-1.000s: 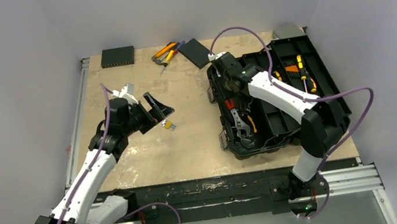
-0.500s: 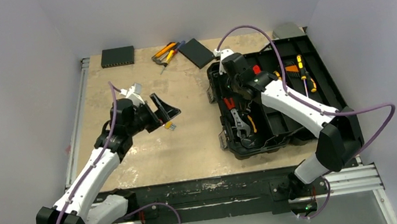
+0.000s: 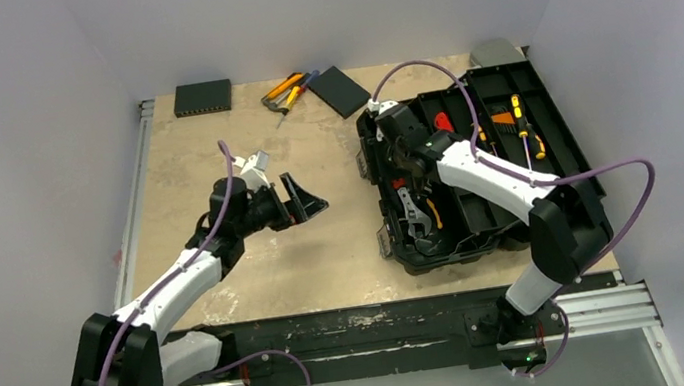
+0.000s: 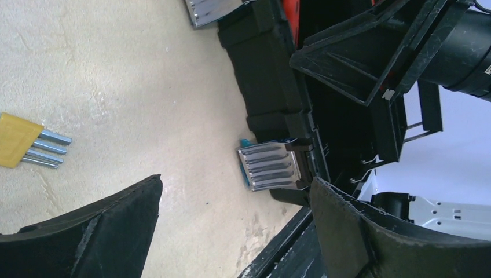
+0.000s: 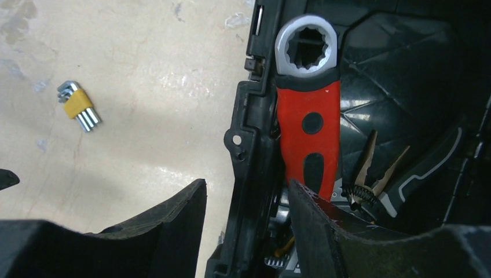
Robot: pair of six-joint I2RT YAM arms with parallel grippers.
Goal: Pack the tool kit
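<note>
While your left claw (image 3: 303, 198) hangs over the table (image 3: 228, 270) with its jaws spread wide and nothing between them, the yellow hex key set (image 4: 26, 145) lies on the tabletop near one finger. Your right claw (image 5: 246, 191) stands part open and empty, its fingers straddling the left wall of the open black toolbox (image 3: 447, 249) on the table's right side. A red-handled wrench (image 5: 307, 127) lies inside against that wall, pliers (image 5: 376, 168) next to it. Loose screwdrivers (image 3: 288, 89) sit at the far edge.
</note>
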